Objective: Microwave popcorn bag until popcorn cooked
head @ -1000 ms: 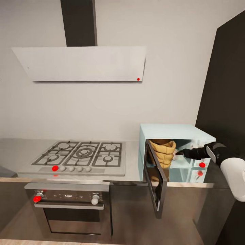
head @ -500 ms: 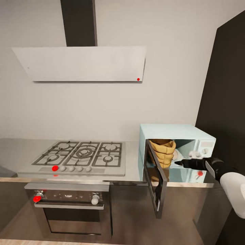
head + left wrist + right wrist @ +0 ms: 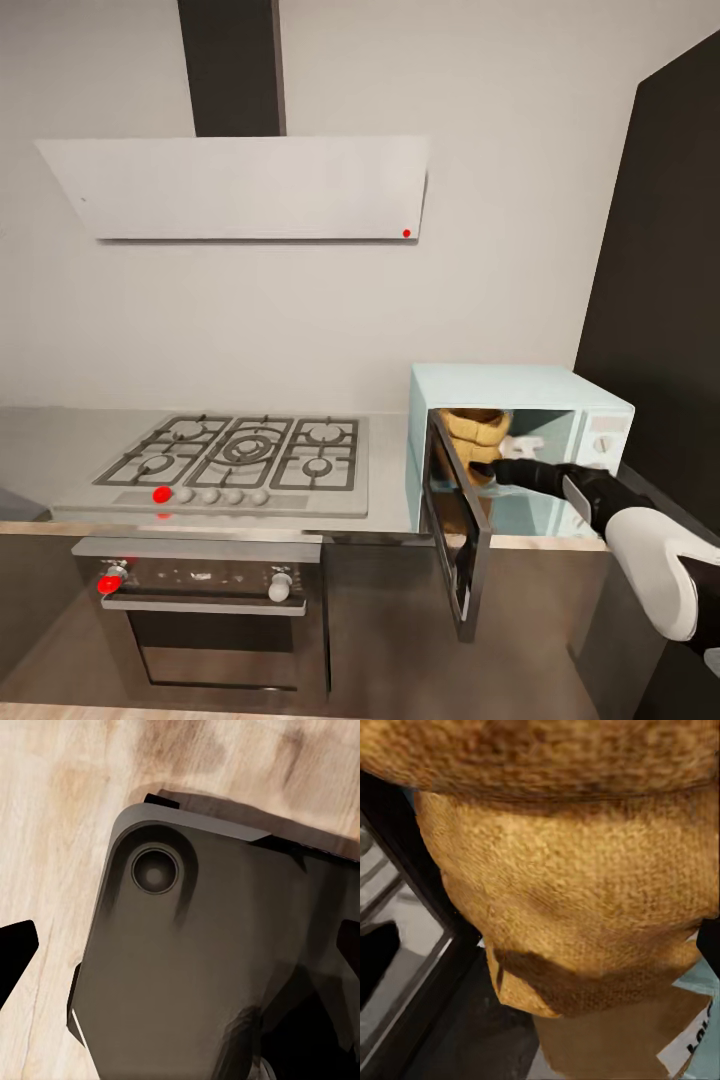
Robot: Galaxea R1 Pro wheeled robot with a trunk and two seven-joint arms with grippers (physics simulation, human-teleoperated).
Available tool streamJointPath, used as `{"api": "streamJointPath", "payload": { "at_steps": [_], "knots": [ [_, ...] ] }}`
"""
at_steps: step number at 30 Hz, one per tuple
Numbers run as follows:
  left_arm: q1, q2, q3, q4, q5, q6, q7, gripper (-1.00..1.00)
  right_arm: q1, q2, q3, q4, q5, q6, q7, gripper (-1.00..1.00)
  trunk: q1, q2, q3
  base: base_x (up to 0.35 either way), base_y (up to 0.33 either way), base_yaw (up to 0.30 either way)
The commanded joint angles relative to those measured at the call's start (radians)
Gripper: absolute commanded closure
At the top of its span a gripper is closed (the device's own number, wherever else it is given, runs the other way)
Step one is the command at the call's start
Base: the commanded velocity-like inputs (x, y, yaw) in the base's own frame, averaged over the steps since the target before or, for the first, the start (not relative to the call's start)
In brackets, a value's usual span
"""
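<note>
Resting: popcorn bag inside open microwave
Right gripper: at the bag, clench undeterminable
Left gripper: grip state unclear

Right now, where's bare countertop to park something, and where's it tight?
Free: the countertop strip left of the cooktop, and a narrow strip between the cooktop and the microwave. Crowded: the microwave cavity, where the popcorn bag sits behind the open door with the right end effector at the opening.
</note>
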Motion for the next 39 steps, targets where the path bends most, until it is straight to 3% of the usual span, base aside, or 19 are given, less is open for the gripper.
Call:
{"api": "streamJointPath", "payload": {
  "at_steps": [1, 4, 12, 22, 27, 32, 36, 39],
  "knots": [
    [0.0, 0.0, 0.007, -0.002, 0.0, -0.001, 0.001, -1.0, 0.0, 0.0, -0.01, 0.011, -0.009, -0.004, 0.001, -1.0, 0.0, -0.001, -0.001, 0.0, 0.0, 0.0],
    [0.0, 0.0, 0.007, -0.001, 0.0, -0.001, 0.001, -1.0, 0.0, 0.001, -0.01, 0.025, -0.029, -0.061, -0.05, -1.0, 0.0, -0.001, -0.001, 0.0, 0.0, 0.0],
    [0.0, 0.0, 0.007, -0.001, 0.0, -0.001, 0.001, -1.0, -0.001, 0.0, -0.01, 0.027, -0.066, -0.092, -0.175, -1.0, 0.0, -0.001, -0.001, 0.0, 0.0, 0.0],
    [0.0, 0.0, 0.007, -0.001, 0.0, -0.001, 0.001, -1.0, 0.0, 0.001, -0.01, 0.027, -0.114, -0.135, -0.239, -1.0, 0.0, -0.001, -0.001, 0.0, 0.0, 0.0],
    [0.0, 0.0, 0.007, -0.001, 0.0, -0.001, 0.001, -1.0, 0.0, 0.002, -0.01, 0.026, -0.152, -0.168, -0.327, -1.0, 0.0, -0.001, -0.001, 0.0, 0.0, 0.0],
    [0.0, 0.0, 0.007, -0.002, -0.001, -0.001, 0.001, -1.0, 0.0, 0.005, -0.01, 0.026, -0.154, -0.171, -0.341, -1.0, 0.0, -0.001, -0.001, 0.0, 0.0, 0.0],
    [0.0, 0.0, 0.005, -0.003, -0.003, -0.001, 0.001, -1.0, -0.001, 0.044, -0.009, 0.026, -0.145, -0.17, -0.338, -1.0, 0.0, -0.001, -0.001, 0.0, 0.0, 0.0],
    [0.0, -0.001, 0.004, -0.003, -0.003, -0.001, 0.001, -1.0, -0.001, 0.051, -0.006, 0.026, -0.143, -0.168, -0.336, -1.0, 0.0, -0.001, -0.001, 0.0, 0.0, 0.0]
  ]
}}
